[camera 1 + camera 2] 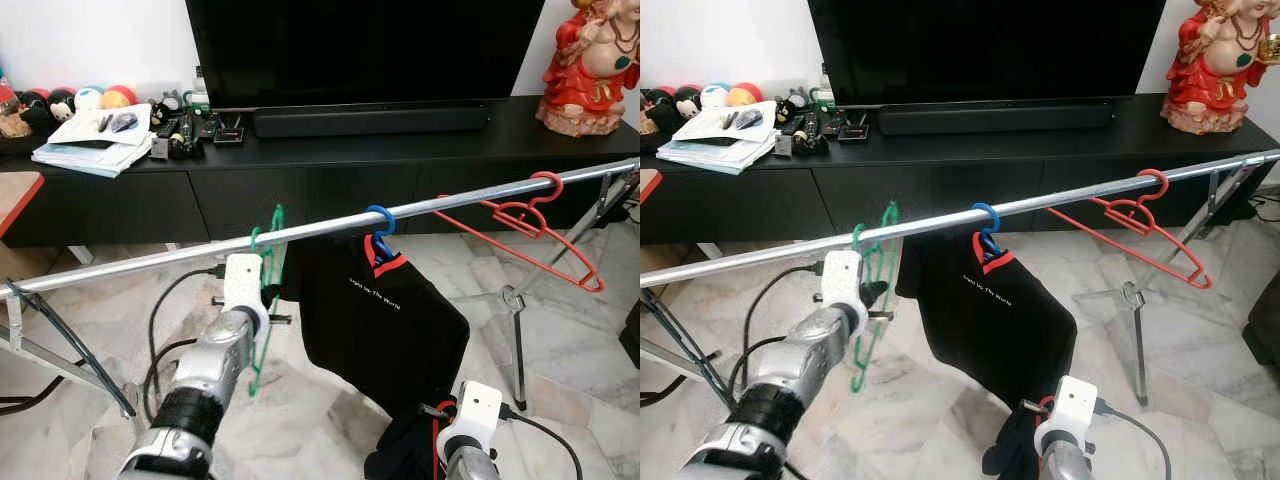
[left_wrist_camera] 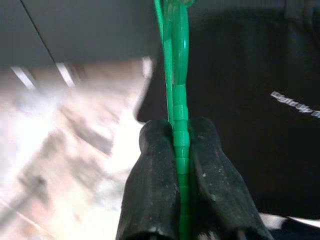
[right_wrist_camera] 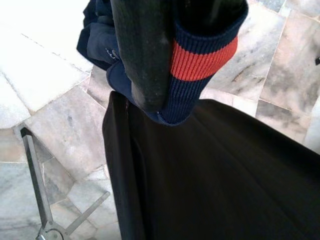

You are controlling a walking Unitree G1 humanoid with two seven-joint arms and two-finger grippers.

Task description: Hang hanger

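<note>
While we are looking down across a pale marble floor [image 1: 90, 330], a long black cabinet [image 1: 330, 160] is running along the white wall with a large dark television [image 1: 360, 50] sitting on it. At its left end, a stack of papers [image 1: 90, 140] and some round toys [image 1: 90, 98] are lying near small clutter, and at its right end a red figurine [image 1: 590, 65] is standing.

Before the cabinet, a metal rail [image 1: 450, 203] is crossing the scene, rising from low on the left to higher on the right, on folding metal legs at both ends. Our left gripper [image 2: 180, 150] is squeezing its two black fingers [image 2: 150, 185] tight on the green hanger [image 1: 265, 300], whose hook is sitting at the rail; we cannot tell whether it is fully over it. Just to the right, a blue hanger [image 1: 380, 225] is hooked on the rail and carrying a black shirt [image 1: 380, 320] with a red-trimmed collar. Farther right, a red hanger [image 1: 530, 235] is hanging bare near the rail's high end.

Low on the right, our right gripper [image 3: 175, 65] is pinching the striped navy and red cuff [image 3: 200, 65] of the dark garment. Open floor is lying below the rail on the left, where black cables [image 1: 165, 330] are trailing.
</note>
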